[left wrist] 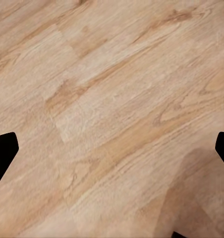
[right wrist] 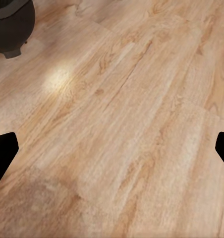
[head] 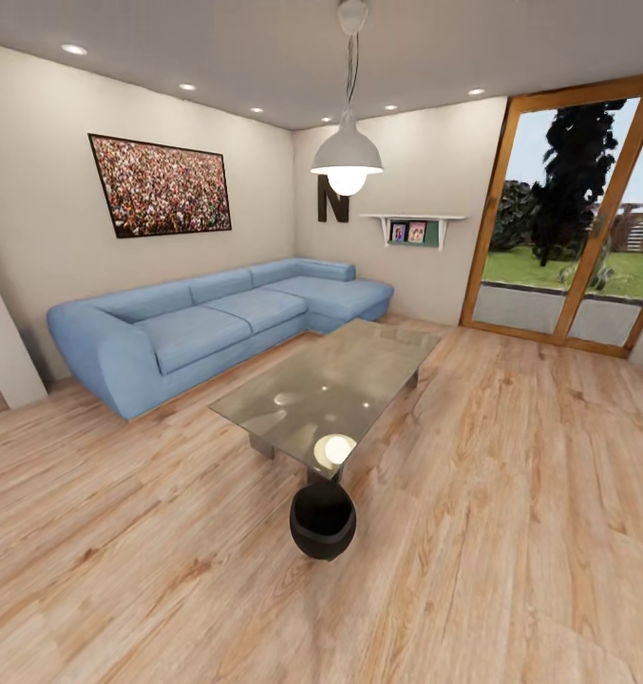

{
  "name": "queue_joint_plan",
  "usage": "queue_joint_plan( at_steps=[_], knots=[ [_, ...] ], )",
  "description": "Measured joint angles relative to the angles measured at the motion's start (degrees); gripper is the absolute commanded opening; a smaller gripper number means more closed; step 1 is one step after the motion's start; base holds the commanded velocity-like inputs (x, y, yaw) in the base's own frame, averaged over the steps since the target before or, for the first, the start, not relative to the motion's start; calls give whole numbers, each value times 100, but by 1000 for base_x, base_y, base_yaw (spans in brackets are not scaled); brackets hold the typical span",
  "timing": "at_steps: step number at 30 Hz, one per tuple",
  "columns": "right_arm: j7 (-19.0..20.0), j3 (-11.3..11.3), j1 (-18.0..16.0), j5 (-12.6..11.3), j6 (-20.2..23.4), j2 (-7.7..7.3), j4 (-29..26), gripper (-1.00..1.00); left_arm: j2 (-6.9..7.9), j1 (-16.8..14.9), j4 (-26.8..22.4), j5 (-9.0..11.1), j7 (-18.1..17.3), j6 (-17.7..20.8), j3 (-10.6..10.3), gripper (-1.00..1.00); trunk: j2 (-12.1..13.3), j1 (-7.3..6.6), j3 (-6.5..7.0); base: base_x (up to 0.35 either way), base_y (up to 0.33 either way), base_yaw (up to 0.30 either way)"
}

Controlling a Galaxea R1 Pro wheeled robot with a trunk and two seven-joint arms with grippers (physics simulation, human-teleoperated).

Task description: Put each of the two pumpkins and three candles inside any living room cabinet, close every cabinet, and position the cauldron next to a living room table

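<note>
Head view showed the cauldron point(head: 322, 520), a round-bellied matte black pot with a narrower rimmed mouth, set on the pale plank floor point(head: 511, 532) just beside the near end of the glass-topped table point(head: 332, 380). Both grippers' fingers point(left wrist: 3, 151) point(right wrist: 3, 151) were seen spread wide apart over grained wood, cut off at the edges.

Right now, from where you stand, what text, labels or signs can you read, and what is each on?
"N": a large dark letter on the far wall, partly behind the pendant lamp.
The two small pictures on the wall shelf are too small to read.
Nothing else carries text.
</note>
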Motion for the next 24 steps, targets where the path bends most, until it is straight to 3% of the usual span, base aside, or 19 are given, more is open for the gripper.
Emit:
queue_joint_plan(
  at_steps=[12,24],
  knots=[
    [2,1,0,0,1,-2,0,100,-55,1,-3,63,8,4,31,100,481,-264,216,0,0,0],
    [1,1,0,1,1,-2,0,100,-81,2,-8,66,18,31,18,100,483,-264,216,0,0,0]
  ],
)
